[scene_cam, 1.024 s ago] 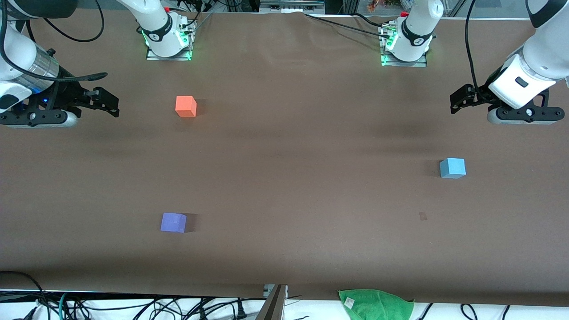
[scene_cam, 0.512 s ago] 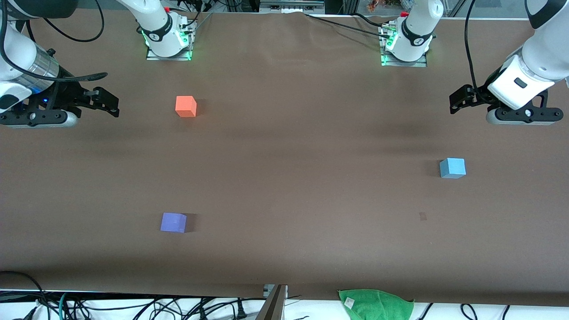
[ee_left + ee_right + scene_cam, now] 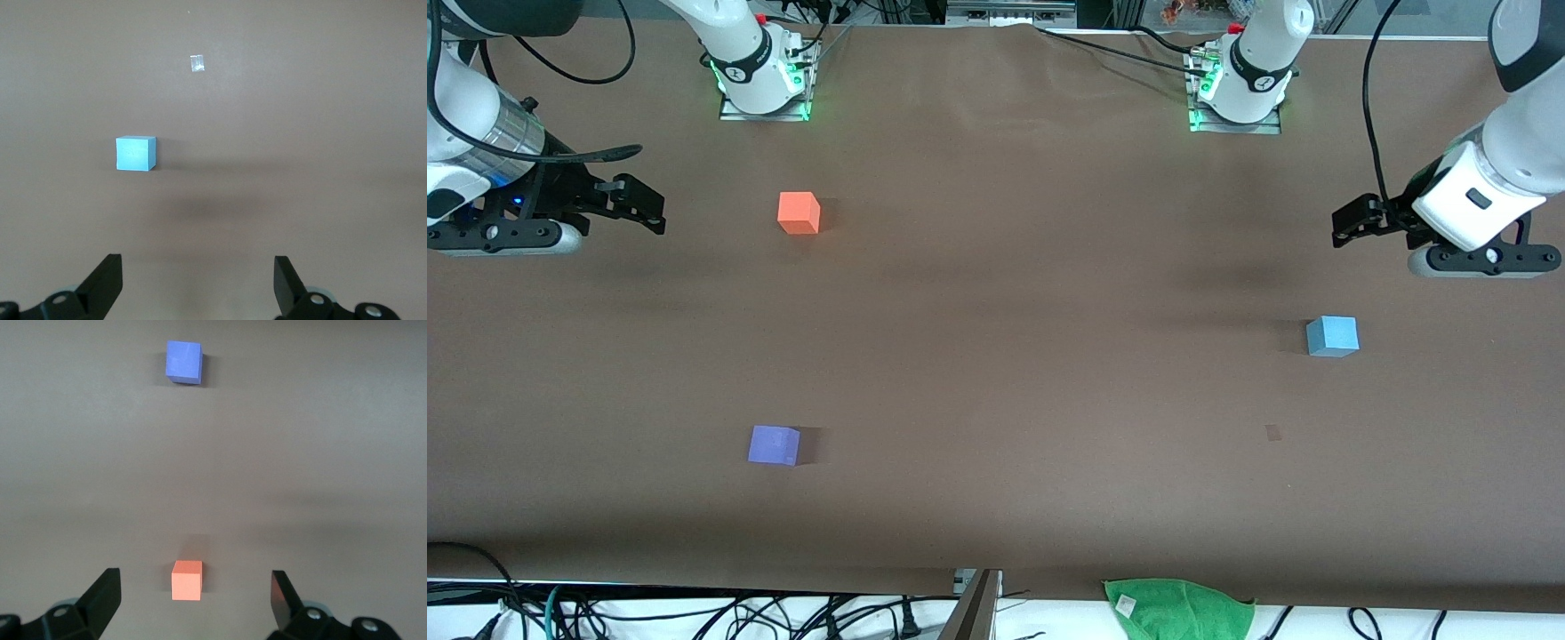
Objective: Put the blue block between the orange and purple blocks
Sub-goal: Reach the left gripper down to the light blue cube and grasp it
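I see both claws spread empty: left claw (image 3: 1352, 222) over the counter (image 3: 996, 356) near the blue block (image 3: 1332, 336), right claw (image 3: 645, 206) waiting.

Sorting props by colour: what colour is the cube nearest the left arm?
Light sky blue; the blue block shows best in the left wrist view.

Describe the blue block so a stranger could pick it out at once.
On the brown table, look toward the left arm's end, just nearer the front camera than the open left gripper. The blue block sits there alone, light sky-blue, unlike the purple block and orange block.
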Robot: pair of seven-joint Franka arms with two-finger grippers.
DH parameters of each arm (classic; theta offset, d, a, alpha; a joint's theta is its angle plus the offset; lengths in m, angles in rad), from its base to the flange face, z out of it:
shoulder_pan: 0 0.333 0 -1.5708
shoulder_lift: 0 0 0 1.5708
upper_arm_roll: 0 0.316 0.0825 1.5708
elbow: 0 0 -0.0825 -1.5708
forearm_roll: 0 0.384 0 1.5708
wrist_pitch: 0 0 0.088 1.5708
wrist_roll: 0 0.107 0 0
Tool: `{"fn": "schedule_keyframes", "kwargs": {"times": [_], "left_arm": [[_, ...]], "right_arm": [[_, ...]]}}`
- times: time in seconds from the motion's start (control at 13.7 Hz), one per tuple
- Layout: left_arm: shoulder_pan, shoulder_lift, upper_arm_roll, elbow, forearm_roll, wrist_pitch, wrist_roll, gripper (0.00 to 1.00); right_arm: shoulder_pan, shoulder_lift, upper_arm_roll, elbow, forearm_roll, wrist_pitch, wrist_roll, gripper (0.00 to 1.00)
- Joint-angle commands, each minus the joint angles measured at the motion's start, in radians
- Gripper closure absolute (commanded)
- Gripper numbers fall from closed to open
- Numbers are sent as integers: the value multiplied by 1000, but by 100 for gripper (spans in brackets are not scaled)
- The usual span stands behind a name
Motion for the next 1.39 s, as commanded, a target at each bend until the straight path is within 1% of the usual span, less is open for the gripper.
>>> {"fn": "schedule_keyframes", "kwargs": {"times": [0.0, 0.22, 0.29, 0.37, 0.44, 0.59, 0.8, 0.88, 1.02, 1.17, 1.24, 1.32], "left_arm": [[3, 22, -5, 45, 21, -39, -3, 0], [6, 24, -3, 46, 22, -48, 0, 0], [6, 25, -3, 46, 34, -46, 0, 0], [7, 31, -3, 45, 77, -46, 1, 0], [7, 57, -5, 43, 109, -43, 6, 0], [17, 123, -2, 42, 122, -13, 9, 0], [62, 224, -3, 29, 160, 36, 29, 0], [73, 257, -3, 29, 160, 49, 49, 6], [99, 288, -3, -24, 160, 157, 86, 6], [130, 288, -2, -131, 160, 323, 144, 5], [162, 288, -3, -180, 160, 396, 171, 2], [193, 289, -5, -220, 160, 446, 187, 2]], "right_arm": [[-7, 0, 7, 16, -8, -16, -6, 1], [-6, 0, 7, 16, -8, -16, -6, 1], [-7, 0, 7, 16, -8, -16, -6, 1], [-6, 0, 7, 16, -8, -16, -6, 1], [-7, 0, 7, 16, -8, -16, -6, 1], [-7, 0, 7, 16, -8, -16, -6, 1], [-7, 0, 7, 16, -8, -16, -6, 1], [-7, 0, 7, 16, -8, -16, -6, 1], [-6, 0, 7, 16, -8, -16, -4, 1], [-7, 0, 9, 16, -7, -16, -4, 1], [-6, 0, 9, 16, -7, -16, -2, 1], [-7, 0, 9, 16, -7, -16, -2, 1]]}}
